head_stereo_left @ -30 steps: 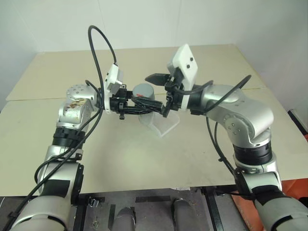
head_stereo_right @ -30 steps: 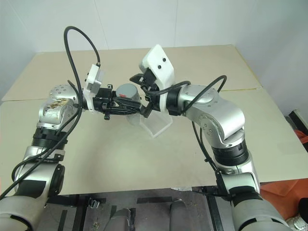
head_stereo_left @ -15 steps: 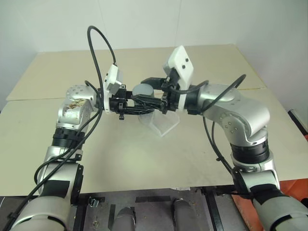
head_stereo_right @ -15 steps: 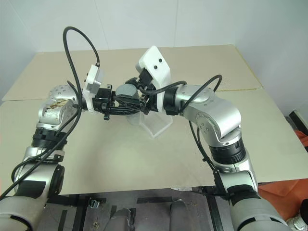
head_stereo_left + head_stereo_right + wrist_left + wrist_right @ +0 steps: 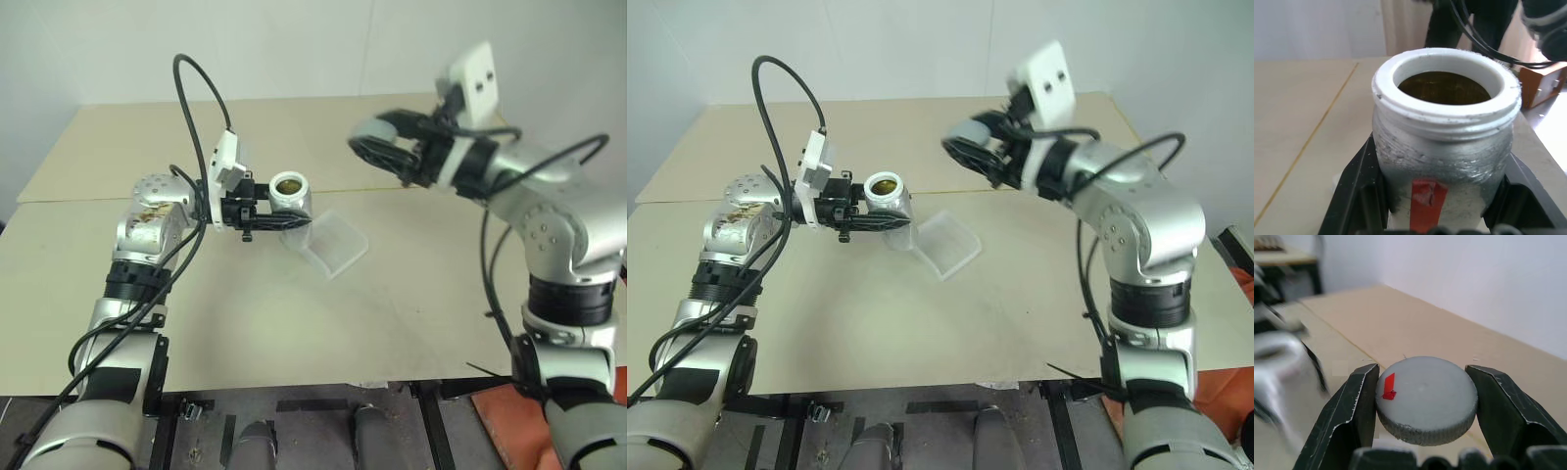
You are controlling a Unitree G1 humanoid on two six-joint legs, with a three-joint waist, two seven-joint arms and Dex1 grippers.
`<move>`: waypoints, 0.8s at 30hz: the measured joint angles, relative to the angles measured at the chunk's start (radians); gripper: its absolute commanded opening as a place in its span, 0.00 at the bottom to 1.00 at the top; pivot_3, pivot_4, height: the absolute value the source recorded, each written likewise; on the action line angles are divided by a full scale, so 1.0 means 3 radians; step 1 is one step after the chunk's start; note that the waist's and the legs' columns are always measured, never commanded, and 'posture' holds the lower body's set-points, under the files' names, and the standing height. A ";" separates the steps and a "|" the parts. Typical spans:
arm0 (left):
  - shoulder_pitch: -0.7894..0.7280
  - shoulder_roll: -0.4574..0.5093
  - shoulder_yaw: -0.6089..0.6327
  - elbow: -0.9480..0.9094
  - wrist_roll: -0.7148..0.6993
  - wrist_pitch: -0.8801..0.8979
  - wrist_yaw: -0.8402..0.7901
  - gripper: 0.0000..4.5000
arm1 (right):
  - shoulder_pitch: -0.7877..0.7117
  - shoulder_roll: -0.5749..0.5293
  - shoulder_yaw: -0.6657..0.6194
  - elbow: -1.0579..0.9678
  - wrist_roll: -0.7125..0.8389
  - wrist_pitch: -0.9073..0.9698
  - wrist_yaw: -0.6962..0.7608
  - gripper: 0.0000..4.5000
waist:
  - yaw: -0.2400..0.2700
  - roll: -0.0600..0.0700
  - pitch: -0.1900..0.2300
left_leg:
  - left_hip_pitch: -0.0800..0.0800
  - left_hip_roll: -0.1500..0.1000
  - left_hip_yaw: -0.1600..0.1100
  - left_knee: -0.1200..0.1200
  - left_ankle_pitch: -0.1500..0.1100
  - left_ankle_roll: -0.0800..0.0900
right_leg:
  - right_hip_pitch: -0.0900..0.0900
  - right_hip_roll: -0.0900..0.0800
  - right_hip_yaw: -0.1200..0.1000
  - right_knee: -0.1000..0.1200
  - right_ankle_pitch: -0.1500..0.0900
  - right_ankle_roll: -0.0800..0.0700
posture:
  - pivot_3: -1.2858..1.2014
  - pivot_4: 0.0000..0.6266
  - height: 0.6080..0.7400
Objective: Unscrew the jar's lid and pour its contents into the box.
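Jar: small cylindrical jar (image 5: pixel 290 196) with a white threaded neck, a silvery roughened wall and a red patch, upright and open-mouthed, held off the table just beside the box.
Left gripper: the left gripper (image 5: pixel 1442 196) is closed onto the jar's lower body, one black finger pressed to each side; the neck and rim stand free above the fingers.
Lid: flat round grey metallic cap (image 5: pixel 1426 399) with a knurled edge and a small red mark on top; off the jar, carried well apart from it on the robot's right.
Right gripper: the right gripper (image 5: pixel 1425 404) is clamped across the lid's edge, fingers on opposite sides, lid face level.
Contents: brownish-yellow material (image 5: pixel 1444 88) seen low inside the mouth; individual bits cannot be made out.
Box: small shallow square tray of clear plastic (image 5: pixel 335 242) lying on the beige table (image 5: pixel 294 333), beside and slightly below the jar's mouth.
Handling, jar: judged light and rigid. The roughened wall should give the fingers friction; the present mid-body hold looks adequate for tipping, provided the rim stays unobstructed.
Handling, lid: judged light, stiff, thin. The knurled edge is the only sound place to pinch it; the hold is shallow, so a knock could flip it out.
Handling, box: judged very light and thin-walled, likely to skid if the jar nudges it.
Risk: the loose bits may bounce out of the shallow tray if poured from high up.
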 measured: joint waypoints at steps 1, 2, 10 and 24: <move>0.0000 0.0011 0.0009 0.0018 0.0007 -0.0028 0.0041 0.43 | 0.0199 -0.0022 -0.0011 0.0015 -0.0071 -0.0063 -0.0041 0.61 | 0.0001 0.0000 0.0000 | 0.0000 0.0000 0.0000 0.0000 -0.0001 0.0001 | 0.0000 0.0000 0.0000 -0.0001 0.0000 0.0000 | 0.52 0.24 1.00; 0.0000 0.0030 0.0013 0.0037 0.0018 -0.0041 0.0069 0.43 | 0.0366 -0.0028 -0.0012 0.0056 -0.0138 -0.0109 -0.0068 0.61 | -0.0005 0.0000 0.0000 | -0.0001 0.0000 0.0002 0.0000 -0.0001 0.0001 | -0.0002 0.0000 0.0001 0.0000 0.0000 0.0000 | 0.52 0.24 1.00; 0.0002 0.0052 0.0095 0.0087 0.0071 -0.0129 0.0266 0.43 | 0.1163 0.0137 0.0246 0.0515 -0.0716 -0.0703 -0.0198 0.69 | -0.0017 0.0000 0.0000 | 0.0005 0.0000 0.0003 0.0000 0.0000 0.0001 | 0.0001 0.0000 0.0003 0.0003 0.0000 0.0000 | 0.52 0.24 1.00; -0.0040 -0.0207 -0.0413 0.0631 0.1628 -0.2101 0.1969 0.43 | 0.1221 -0.0160 -0.0240 -0.0293 -0.0029 0.0030 0.0227 0.99 | 0.0092 -0.0001 0.0000 | 0.0004 -0.0001 0.0002 0.0001 0.0001 -0.0001 | 0.0005 0.0000 0.0002 -0.0027 0.0001 0.0001 | 0.52 0.24 1.00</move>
